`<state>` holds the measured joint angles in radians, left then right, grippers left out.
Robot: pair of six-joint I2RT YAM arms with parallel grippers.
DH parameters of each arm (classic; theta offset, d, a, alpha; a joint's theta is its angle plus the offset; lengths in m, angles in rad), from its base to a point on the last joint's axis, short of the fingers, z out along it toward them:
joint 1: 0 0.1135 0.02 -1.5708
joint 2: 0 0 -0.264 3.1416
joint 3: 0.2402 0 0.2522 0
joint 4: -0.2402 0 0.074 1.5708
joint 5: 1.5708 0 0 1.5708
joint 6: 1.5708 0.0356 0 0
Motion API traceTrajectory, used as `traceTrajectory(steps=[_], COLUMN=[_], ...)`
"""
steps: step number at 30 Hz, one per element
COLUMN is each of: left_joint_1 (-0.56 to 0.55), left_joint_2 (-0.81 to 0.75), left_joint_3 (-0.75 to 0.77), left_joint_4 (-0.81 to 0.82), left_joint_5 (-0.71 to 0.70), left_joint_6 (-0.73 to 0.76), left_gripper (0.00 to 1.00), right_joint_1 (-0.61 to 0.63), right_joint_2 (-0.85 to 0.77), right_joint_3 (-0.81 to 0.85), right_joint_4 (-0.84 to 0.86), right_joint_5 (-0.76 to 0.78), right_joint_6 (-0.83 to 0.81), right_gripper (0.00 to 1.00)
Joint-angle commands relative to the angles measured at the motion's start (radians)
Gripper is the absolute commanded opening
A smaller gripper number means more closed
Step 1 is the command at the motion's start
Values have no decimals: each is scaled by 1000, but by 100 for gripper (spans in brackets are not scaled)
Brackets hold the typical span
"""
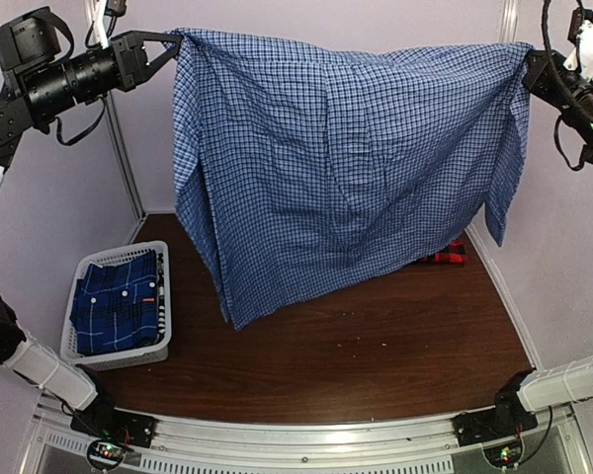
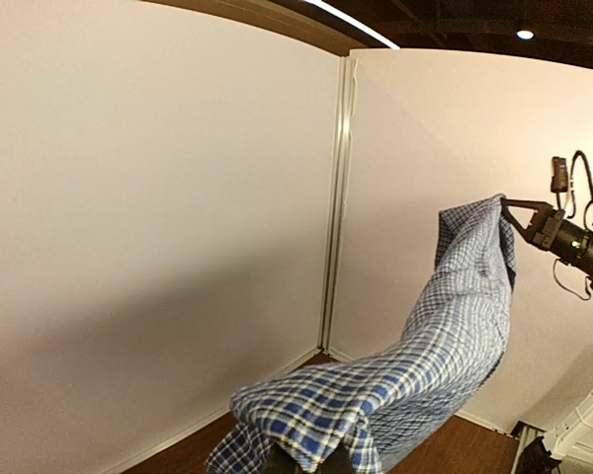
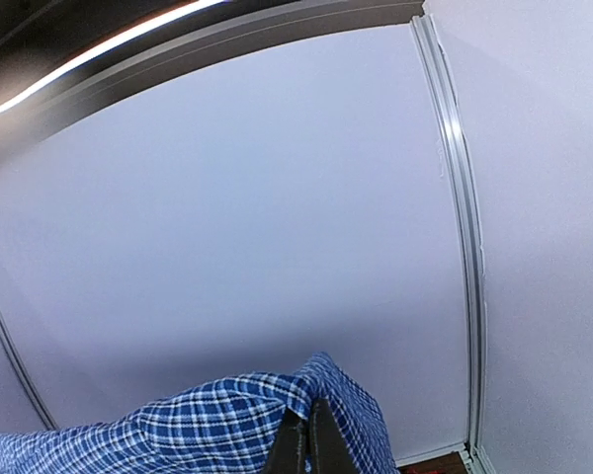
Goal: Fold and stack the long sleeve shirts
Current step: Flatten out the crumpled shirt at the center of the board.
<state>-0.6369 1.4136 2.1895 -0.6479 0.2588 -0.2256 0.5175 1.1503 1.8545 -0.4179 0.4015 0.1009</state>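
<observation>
Between left gripper (image 1: 175, 41) and right gripper (image 1: 527, 61), both clamped on its top edge, the blue gingham shirt (image 1: 346, 168) hangs stretched crosswise; red plaid shirt (image 1: 445, 255) lies behind, basket (image 1: 79, 286) with dark plaid shirt (image 1: 114, 306) below left gripper.

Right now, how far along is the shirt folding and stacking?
Done: the red-and-black plaid shirt lies folded at the back right. In hand: the left gripper and right gripper, both shut, hold the blue-and-white gingham shirt spread aloft. To do: the dark blue plaid shirt in the white basket.
</observation>
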Motion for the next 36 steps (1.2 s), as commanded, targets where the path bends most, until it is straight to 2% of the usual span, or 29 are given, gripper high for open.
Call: traceTrajectory(steps=[1, 5, 8, 9, 12, 14, 16, 18, 24, 36], left_joint_1=[111, 307, 369, 375, 376, 375, 371, 363, 310, 182], left_joint_2=[62, 157, 258, 298, 399, 406, 391, 382, 393, 402], left_joint_3=[16, -148, -312, -352, -455, -528, -580, -601, -622, -800], left_joint_4=[18, 46, 76, 74, 56, 80, 115, 133, 147, 262], left_joint_5=[-16, 125, 156, 151, 77, 66, 53, 54, 45, 33], left_joint_6=[-40, -136, -166, -167, -171, -185, -196, -198, -215, -333], left_gripper=[0, 0, 0, 7, 37, 48, 56, 58, 58, 57], right_joint_1=[-25, -145, -236, -256, -283, -284, -284, -282, -228, -42], right_joint_2=[92, 219, 305, 328, 388, 401, 387, 373, 381, 505], right_joint_3=[58, -6, -156, -224, -416, -499, -566, -614, -653, -683], right_joint_4=[-71, -117, -107, -93, -59, -43, -10, 20, 41, 147], right_joint_5=[31, -93, -228, -268, -353, -380, -397, -430, -457, -539], right_joint_6=[-28, 25, 97, 118, 159, 174, 181, 187, 203, 286], right_gripper=[0, 0, 0, 2, 30, 48, 60, 66, 68, 68])
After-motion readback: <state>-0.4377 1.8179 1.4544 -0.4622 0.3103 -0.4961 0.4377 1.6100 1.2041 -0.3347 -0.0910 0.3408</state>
